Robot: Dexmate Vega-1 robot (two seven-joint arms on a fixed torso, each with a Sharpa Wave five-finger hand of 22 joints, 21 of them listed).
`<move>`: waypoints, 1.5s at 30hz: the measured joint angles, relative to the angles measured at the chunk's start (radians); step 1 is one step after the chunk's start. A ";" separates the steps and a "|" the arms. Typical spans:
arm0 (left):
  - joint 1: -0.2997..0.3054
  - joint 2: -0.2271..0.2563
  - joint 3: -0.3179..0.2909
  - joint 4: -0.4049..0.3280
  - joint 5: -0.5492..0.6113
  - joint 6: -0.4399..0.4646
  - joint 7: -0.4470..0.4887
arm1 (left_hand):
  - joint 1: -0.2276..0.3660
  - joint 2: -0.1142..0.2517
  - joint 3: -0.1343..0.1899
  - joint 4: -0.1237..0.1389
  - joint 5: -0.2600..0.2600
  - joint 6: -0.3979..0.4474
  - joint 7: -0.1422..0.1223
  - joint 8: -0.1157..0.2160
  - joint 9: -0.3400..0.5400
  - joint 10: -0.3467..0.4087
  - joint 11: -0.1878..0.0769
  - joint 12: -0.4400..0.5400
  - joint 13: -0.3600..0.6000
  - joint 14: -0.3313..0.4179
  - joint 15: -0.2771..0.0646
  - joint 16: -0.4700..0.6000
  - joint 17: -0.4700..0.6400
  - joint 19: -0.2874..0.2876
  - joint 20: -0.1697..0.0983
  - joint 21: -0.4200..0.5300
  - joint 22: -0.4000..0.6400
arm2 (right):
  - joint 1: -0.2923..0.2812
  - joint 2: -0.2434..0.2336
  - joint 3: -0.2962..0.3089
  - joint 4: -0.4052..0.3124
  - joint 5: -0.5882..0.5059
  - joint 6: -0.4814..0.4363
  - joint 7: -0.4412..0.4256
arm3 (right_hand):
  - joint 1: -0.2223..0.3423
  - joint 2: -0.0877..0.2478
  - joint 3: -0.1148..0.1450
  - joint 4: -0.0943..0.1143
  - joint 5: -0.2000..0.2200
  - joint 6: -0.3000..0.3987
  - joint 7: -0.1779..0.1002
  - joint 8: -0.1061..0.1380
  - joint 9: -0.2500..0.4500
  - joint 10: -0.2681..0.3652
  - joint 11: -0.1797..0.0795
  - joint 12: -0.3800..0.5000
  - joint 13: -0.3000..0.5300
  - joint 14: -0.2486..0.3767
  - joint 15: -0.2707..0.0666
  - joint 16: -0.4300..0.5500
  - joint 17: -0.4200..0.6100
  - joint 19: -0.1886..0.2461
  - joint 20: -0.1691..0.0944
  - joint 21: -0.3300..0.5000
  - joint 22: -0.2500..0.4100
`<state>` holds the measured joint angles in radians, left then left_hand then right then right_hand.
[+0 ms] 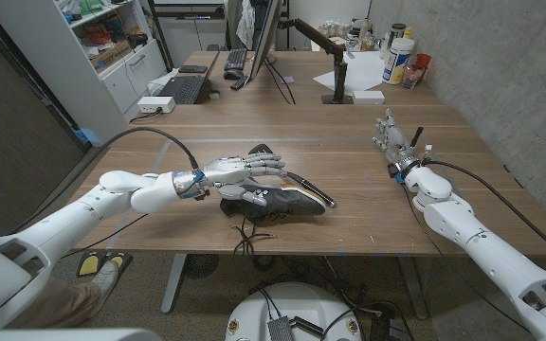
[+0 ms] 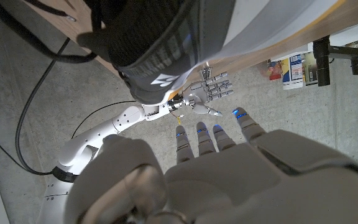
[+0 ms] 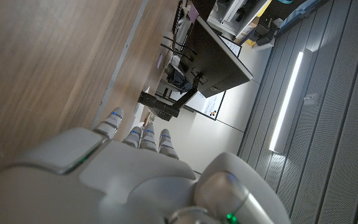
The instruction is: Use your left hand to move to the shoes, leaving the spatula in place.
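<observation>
We hover our left hand [image 1: 245, 169] above the shoes [image 1: 278, 199] | fingers spread, empty | settle gently, sparing the spatula [image 1: 309, 187]

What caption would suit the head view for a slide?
Robot's left hand hovers over a dark shoe on the wooden table, while its right hand waits apart, holding nothing.

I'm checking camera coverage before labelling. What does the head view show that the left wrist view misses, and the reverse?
Head view alone: the spatula lying beside the shoes, and the desk behind with its keyboard and monitor arm. Left wrist view alone: a close look at one shoe's dark heel with its small white logo. Both share the shoes, the left robot hand with fingers extended above them, the right robot hand and the wooden table.
</observation>
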<state>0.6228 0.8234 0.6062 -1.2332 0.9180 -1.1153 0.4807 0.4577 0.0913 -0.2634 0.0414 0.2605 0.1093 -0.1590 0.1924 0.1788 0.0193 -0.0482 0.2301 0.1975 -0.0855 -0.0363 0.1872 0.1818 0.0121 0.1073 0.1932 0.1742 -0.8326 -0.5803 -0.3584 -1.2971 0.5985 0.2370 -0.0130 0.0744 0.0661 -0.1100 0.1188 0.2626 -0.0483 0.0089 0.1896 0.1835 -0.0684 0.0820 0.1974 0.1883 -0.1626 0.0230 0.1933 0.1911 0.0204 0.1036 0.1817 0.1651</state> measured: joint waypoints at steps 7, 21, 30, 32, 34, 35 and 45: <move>-0.011 0.007 0.029 0.010 0.010 0.015 0.023 | 0.001 0.001 0.000 0.000 0.000 0.000 0.000 0.000 0.000 0.000 0.000 0.000 0.000 0.000 0.000 0.000 0.000 0.004 -0.004 0.000 0.000 | 0.005 0.001 -0.002 0.008 0.000 0.000 0.012 | 0.000 0.000 0.000 0.000 0.000 0.000 0.000 0.000 0.000 0.000 0.000 0.000 0.000 0.000 0.000 0.000 0.000 -0.003 0.003 0.000 0.000; -0.027 0.013 0.067 0.023 0.014 0.033 0.043 | 0.004 0.004 0.004 -0.004 0.000 0.000 0.000 0.000 0.000 0.005 -0.005 0.000 0.000 0.000 0.000 0.000 0.000 0.006 -0.006 0.000 0.000 | 0.010 0.005 -0.006 0.018 0.001 0.008 0.023 | 0.000 0.000 0.000 0.000 0.000 0.000 0.000 0.000 0.000 -0.002 -0.002 0.000 0.000 0.000 0.000 0.000 0.000 -0.007 0.007 0.000 0.000; -0.040 0.014 0.085 0.032 0.019 0.040 0.054 | 0.005 0.005 0.004 -0.004 0.000 0.000 0.000 0.000 0.000 0.005 -0.005 0.000 0.000 0.004 0.005 0.000 0.000 0.007 -0.007 0.000 0.000 | 0.011 0.007 -0.006 0.022 0.002 0.009 0.023 | 0.000 0.000 -0.003 -0.003 0.000 0.000 0.000 0.000 0.000 -0.002 -0.002 0.000 0.000 0.000 0.000 0.000 0.000 -0.007 0.007 0.000 0.000; -0.044 0.014 0.089 0.035 0.020 0.042 0.056 | 0.005 0.005 0.004 -0.004 0.000 0.000 0.000 0.000 0.000 0.005 -0.005 0.000 0.000 0.005 0.004 0.000 0.000 0.007 -0.007 0.000 0.000 | 0.011 0.008 -0.006 0.023 0.003 0.009 0.023 | 0.000 0.000 -0.003 -0.003 0.000 0.000 0.000 0.000 0.000 -0.002 -0.002 0.000 0.000 0.000 0.000 0.000 0.000 -0.007 0.007 0.000 0.000; -0.048 0.013 0.094 0.038 0.021 0.044 0.058 | 0.005 0.005 0.004 -0.004 0.000 0.000 0.000 0.000 0.000 0.005 -0.005 0.000 0.000 0.009 0.000 0.000 0.000 0.007 -0.007 0.000 0.000 | 0.011 0.008 -0.006 0.023 0.003 0.009 0.023 | 0.000 0.000 -0.003 -0.003 0.000 0.000 0.000 0.000 0.000 -0.002 -0.002 0.000 0.000 0.000 0.000 0.000 0.000 -0.007 0.007 0.000 0.000; -0.048 0.013 0.094 0.038 0.021 0.044 0.058 | 0.005 0.005 0.004 -0.004 0.000 0.000 0.000 0.000 0.000 0.005 -0.005 0.000 0.000 0.009 0.000 0.000 0.000 0.007 -0.007 0.000 0.000 | 0.011 0.008 -0.006 0.023 0.003 0.009 0.023 | 0.000 0.000 -0.003 -0.003 0.000 0.000 0.000 0.000 0.000 -0.002 -0.002 0.000 0.000 0.000 0.000 0.000 0.000 -0.007 0.007 0.000 0.000; -0.073 0.009 0.119 0.059 0.034 0.047 0.077 | 0.009 0.009 0.007 -0.007 -0.006 0.009 0.002 0.000 0.000 0.009 -0.002 0.000 0.000 0.012 0.004 0.000 0.000 0.007 -0.007 0.000 0.000 | 0.014 0.013 -0.008 0.031 0.003 0.010 0.022 | 0.000 0.000 -0.003 -0.003 0.000 0.000 0.000 0.000 0.000 -0.002 -0.002 0.000 0.000 0.000 0.000 0.000 0.000 -0.007 0.007 0.000 0.000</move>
<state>0.5502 0.8325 0.7257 -1.1744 0.9522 -1.0682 0.5580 0.4665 0.1002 -0.2563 0.0344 0.2550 0.1185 -0.1575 0.1924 0.1788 0.0282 -0.0498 0.2302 0.1975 -0.0737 -0.0324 0.1872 0.1818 0.0193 0.1000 0.1931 0.1742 -0.8190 -0.5675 -0.3663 -1.2659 0.6015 0.2473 0.0095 0.0743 0.0661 -0.1128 0.1159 0.2626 -0.0482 0.0089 0.1896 0.1835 -0.0700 0.0801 0.1974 0.1881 -0.1626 0.0230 0.1933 0.1911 0.0133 0.1108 0.1817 0.1651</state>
